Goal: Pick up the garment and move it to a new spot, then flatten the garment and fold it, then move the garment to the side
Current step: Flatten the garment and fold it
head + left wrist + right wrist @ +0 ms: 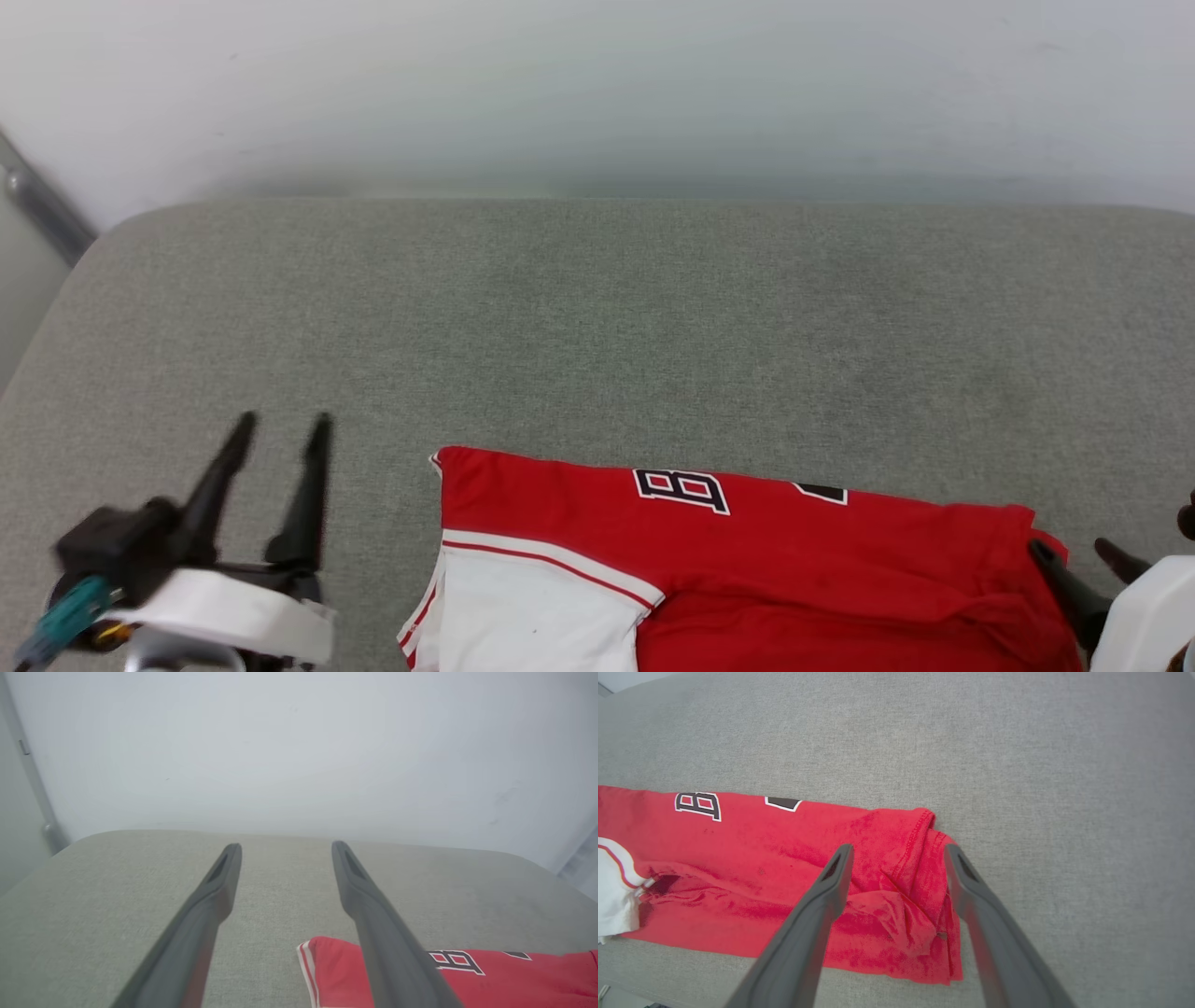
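- As it lies along the cushion's [597, 327] near edge, garment [822, 560] sits between both grippers.
- Right gripper [899, 851]: spread, empty, over hem [920, 830]; wrist view resolves bunched layers, head view doesn't.
- Left gripper [283, 425]: spread, empty, over bare cushion.

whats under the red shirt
The garment lies on the grey cushion, seen around its edges. At one end its own folded layers show; anything beneath them is covered.

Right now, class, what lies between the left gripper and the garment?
The stretch is bare: in the head view, plain grey cushion separates the left gripper from the garment.
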Controlling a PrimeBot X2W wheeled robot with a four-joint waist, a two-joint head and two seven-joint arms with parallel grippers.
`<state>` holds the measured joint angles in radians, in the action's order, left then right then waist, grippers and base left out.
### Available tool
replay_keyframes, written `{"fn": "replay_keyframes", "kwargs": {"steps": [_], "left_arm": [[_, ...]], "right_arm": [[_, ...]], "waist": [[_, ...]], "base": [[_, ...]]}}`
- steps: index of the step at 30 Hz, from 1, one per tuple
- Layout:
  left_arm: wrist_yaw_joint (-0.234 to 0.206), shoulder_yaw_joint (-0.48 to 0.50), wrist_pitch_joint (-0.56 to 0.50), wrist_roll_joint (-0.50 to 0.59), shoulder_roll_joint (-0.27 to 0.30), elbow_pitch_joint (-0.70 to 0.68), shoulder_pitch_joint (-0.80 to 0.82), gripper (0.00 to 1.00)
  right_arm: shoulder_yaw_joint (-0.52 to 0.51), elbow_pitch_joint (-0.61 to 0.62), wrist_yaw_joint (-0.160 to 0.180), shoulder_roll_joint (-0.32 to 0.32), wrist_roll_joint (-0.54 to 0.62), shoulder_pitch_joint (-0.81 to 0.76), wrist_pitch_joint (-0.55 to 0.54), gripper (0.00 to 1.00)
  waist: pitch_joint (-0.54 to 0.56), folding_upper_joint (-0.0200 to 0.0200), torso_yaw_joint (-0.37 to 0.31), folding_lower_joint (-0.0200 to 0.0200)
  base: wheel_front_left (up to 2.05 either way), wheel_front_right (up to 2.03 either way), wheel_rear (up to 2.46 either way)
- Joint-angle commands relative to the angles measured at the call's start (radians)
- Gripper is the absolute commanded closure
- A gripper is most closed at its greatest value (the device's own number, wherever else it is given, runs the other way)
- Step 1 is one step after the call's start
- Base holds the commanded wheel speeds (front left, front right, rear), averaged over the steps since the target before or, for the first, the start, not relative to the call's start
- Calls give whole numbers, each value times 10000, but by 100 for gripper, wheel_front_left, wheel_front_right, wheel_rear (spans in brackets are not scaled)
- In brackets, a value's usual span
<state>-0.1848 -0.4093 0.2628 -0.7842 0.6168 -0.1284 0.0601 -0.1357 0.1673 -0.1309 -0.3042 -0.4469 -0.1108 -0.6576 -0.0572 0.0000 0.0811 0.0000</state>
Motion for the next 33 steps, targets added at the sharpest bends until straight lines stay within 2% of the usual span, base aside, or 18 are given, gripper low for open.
{"fn": "replay_keyframes", "kwargs": {"steps": [1,4,7,9,12,18,23,32,33], "left_arm": [[151,642,18,377,-375,-161,-449,0],[864,2243,20,1328,-1434,-577,-1412,0],[1682,3341,21,2084,-2381,-808,-1951,0],[2237,3837,21,2590,-2823,-802,-2145,0],[2763,4125,22,3238,-3308,-630,-2197,0],[3094,4098,22,3962,-3889,-405,-1795,0],[3146,3975,23,4061,-4030,-307,-1467,0],[3148,3753,23,4063,-3789,-173,-1349,0],[3148,3740,23,4086,-3777,-156,-1378,0]], "right_arm": [[-113,-75,4,315,5,-109,6,0],[-497,-343,6,769,3,-192,23,0],[-871,-700,4,1132,231,-180,113,0],[-1137,-1063,4,1315,435,-135,224,0],[-1467,-1616,4,1577,639,1,330,0],[-1709,-2729,4,1832,1001,258,591,0],[-1595,-3627,7,1892,1123,400,819,0],[303,-4269,-126,2474,100,377,820,0],[456,-4283,-128,2471,52,355,880,44]], "waist": [[-35,0,-13,0],[-115,0,0,0],[-214,0,82,0],[-283,0,156,0],[-400,0,267,0],[-778,0,515,0],[-1056,0,710,0],[-1108,0,875,0],[-1067,0,864,0]], "base": [[0,0,0],[0,0,0],[0,0,0],[0,0,0],[0,0,0],[0,0,0],[0,0,0],[0,0,0],[0,0,0]]}}
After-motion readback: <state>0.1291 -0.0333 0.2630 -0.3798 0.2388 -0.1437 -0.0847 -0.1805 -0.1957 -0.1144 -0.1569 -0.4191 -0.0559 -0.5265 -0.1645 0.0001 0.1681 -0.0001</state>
